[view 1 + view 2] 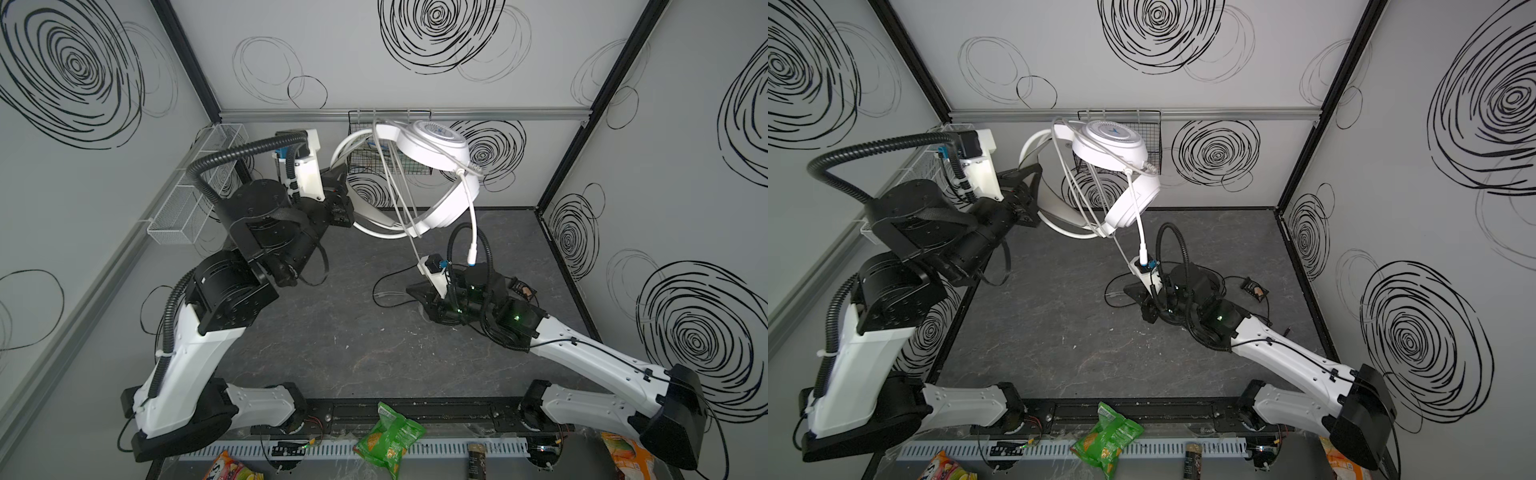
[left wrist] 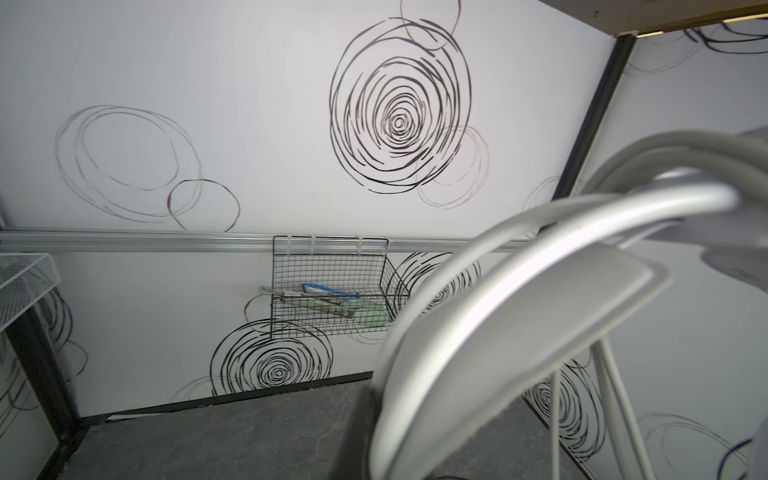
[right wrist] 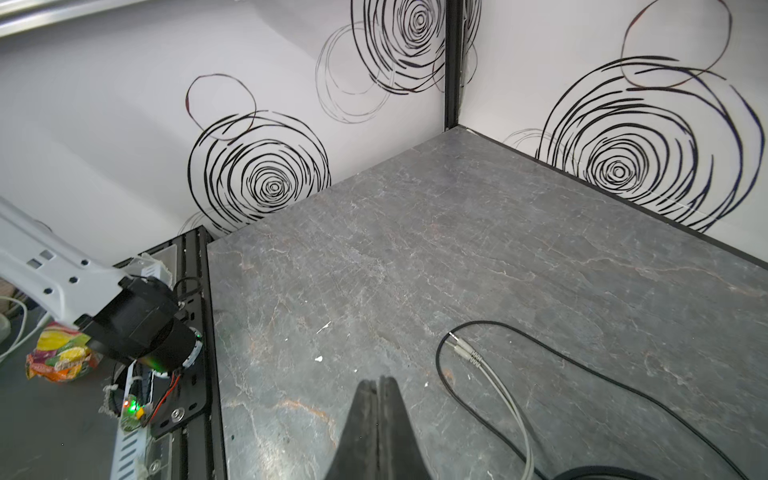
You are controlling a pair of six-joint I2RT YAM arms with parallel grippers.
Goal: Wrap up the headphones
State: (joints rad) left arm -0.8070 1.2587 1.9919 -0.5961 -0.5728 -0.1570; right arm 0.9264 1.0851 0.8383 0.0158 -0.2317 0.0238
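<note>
White headphones hang up nr back wall, left claw clamped on headband, cable trailing to the counter. Right claw is pinched shut, empty afaict, plugs just beside. I'd open, grip cable nr plugs, wind w/ light tension.

Lab test enclosure: swirl-printed wall panels, aluminium rail

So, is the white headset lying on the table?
No, the left gripper holds the white headset up off the table.
</note>
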